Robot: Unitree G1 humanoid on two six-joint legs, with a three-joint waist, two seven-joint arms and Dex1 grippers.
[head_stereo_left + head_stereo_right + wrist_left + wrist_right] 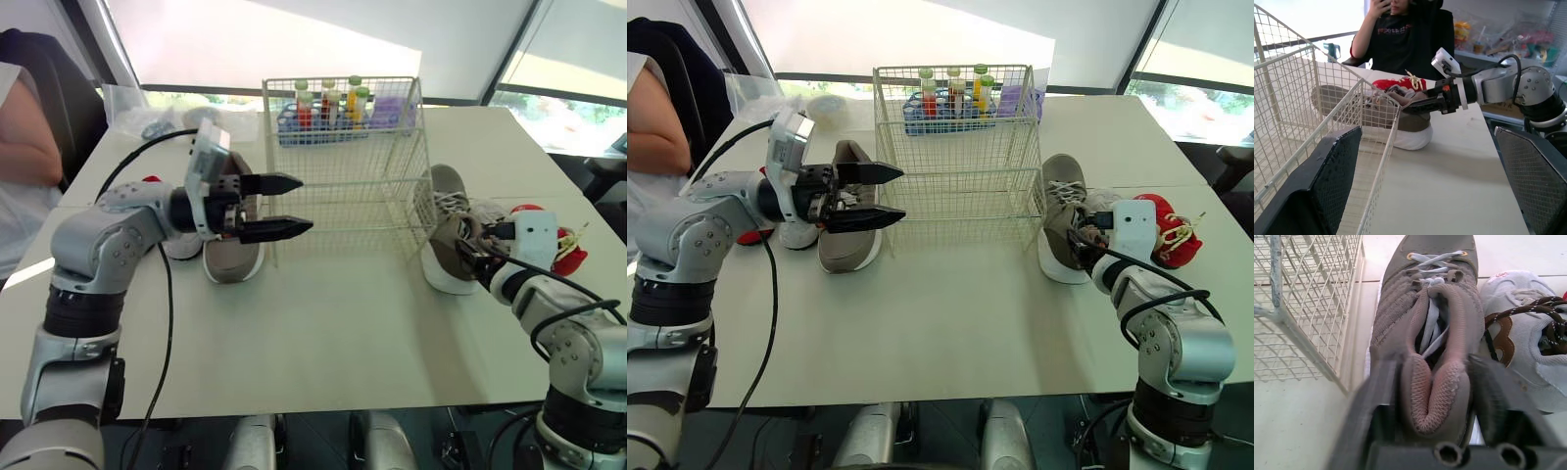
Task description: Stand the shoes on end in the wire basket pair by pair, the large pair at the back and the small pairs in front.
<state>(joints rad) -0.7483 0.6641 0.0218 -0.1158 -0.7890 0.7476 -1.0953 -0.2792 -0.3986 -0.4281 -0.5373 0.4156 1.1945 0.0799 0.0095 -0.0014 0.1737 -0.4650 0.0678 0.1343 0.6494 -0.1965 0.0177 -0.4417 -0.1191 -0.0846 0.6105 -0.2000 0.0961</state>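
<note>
Your right tool [468, 247] is pinching the heel of the large taupe shoe [1425, 308], which lies flat on the tabletop [343, 333] just beside the right wall of the wire basket [343, 157]. That knit collar looks soft, so it may buckle or slip free as you lift, and the toe could swing into the mesh. The small pale shoe [1528, 333] touches it on the outer side, so its laces might drag along. A knock could push the basket, which holds no shoes yet, into the rack of bottles [328, 108] behind it. Your right forearm reaches in low and nearly level. Your left tool [291, 206] is spread and empty above the matching taupe shoe [233, 259], its fingers aimed at the basket.
</note>
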